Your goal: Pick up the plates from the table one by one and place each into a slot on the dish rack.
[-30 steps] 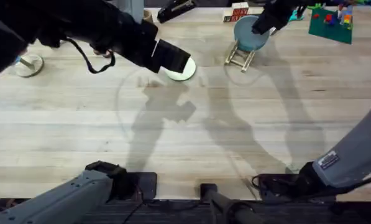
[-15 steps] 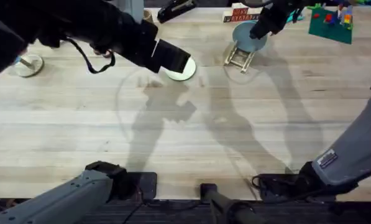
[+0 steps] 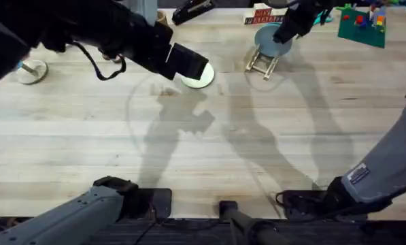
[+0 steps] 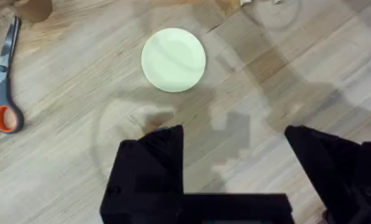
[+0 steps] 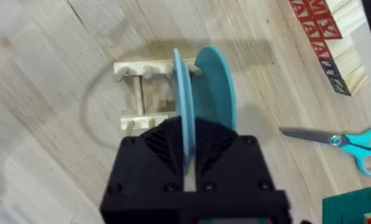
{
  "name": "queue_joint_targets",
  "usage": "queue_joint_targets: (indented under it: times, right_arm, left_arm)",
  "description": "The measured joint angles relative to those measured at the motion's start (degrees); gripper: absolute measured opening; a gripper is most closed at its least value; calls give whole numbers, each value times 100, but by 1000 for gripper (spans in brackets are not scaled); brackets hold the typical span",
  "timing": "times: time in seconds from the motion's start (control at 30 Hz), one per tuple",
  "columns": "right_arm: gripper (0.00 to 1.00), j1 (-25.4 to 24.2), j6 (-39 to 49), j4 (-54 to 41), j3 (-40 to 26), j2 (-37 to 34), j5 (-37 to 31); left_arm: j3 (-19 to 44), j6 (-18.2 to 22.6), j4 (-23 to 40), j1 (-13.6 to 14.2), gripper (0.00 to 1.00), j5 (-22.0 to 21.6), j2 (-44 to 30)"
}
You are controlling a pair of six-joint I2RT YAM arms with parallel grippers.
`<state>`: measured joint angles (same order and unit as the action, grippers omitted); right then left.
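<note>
The pale plank surface carries everything. The left arm crosses the upper left of the overhead view as a large dark mass, and its hand hangs above the surface with its two black fingers spread wide and nothing between them. The cream plate lies flat on the wood just ahead of that hand, apart from the fingers and untouched; from overhead the same plate is half hidden under the arm's blocky end, so only its near rim is visible there.

At the far side of the surface, right of centre, stands the small wooden dish rack with its pegs upright. The right hand is directly over it, and in the wrist view the hand pinches the light blue plate on edge, the fingers pressed against both faces of the thin rim. The plate stands upright with its lower edge down among the pegs at one end of the rack; which slot it sits in cannot be made out, because the plate and the hand's body cover that part of the rails. A darker teal plate stands upright just beside the blue one, at the same end of the rack, its lower part hidden behind the hand.

Orange-handled scissors lie on the wood well to the side of the cream plate, cut off at the frame edge. Blue-handled scissors lie near the rack.
</note>
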<state>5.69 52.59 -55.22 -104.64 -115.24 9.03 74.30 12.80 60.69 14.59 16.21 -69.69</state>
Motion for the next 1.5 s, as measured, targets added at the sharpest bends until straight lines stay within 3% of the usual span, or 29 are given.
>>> queue_joint_targets:
  times: [0.1, 0.6, 0.87, 1.0, 1.2, 1.37, 1.5]
  right_arm:
    - [190, 0, 3, 0, -2, 0, 0]
    - [218, 2, -90, -10, -42, 57, -2]
    - [247, 2, -450, -389, -205, 992, 0]
    - [383, 2, -806, -752, -258, 1663, 3]
    - [961, 2, -1698, -1186, -279, 2386, 33]
    - [996, 5, -2717, -1456, -284, 2711, 81]
    - [995, 9, -3272, -1909, -284, 2778, 290]
  left_arm:
    - [0, 0, 0, 0, 993, 0, 0]
    - [0, 0, 0, 0, 994, 0, 0]
    - [0, 0, 0, 0, 993, 0, 0]
    - [0, 0, 0, 0, 993, 0, 0]
    - [0, 0, 0, 0, 993, 0, 0]
    - [0, 0, 0, -55, 993, 11, 0]
    - [0, 0, 2, -260, 992, 112, 0]
